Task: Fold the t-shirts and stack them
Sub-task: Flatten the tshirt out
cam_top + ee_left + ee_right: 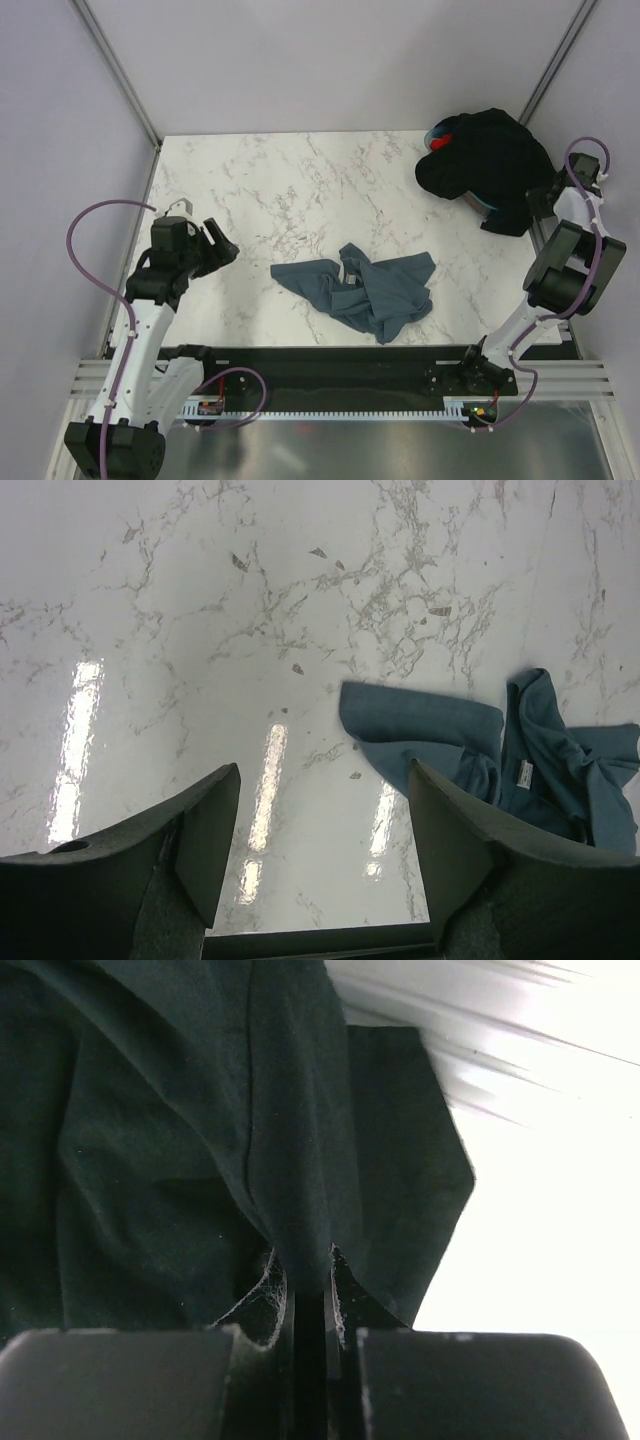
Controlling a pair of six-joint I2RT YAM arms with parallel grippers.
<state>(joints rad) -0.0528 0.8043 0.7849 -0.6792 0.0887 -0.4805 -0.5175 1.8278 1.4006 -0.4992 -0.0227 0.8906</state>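
Note:
A slate blue-grey t-shirt (365,288) lies crumpled on the marble table near the front middle; it also shows at the right of the left wrist view (520,760). Black t-shirts (490,165) sit heaped at the back right. My left gripper (222,248) is open and empty, hovering to the left of the blue-grey shirt, apart from it; its fingers (205,835) frame bare marble. My right gripper (540,200) is shut on a fold of a black t-shirt (300,1190) at the heap's right edge.
Something blue and red (443,135) peeks out under the black heap at its left. Grey walls close in the table on three sides. The black rail (330,365) runs along the near edge between the arm bases.

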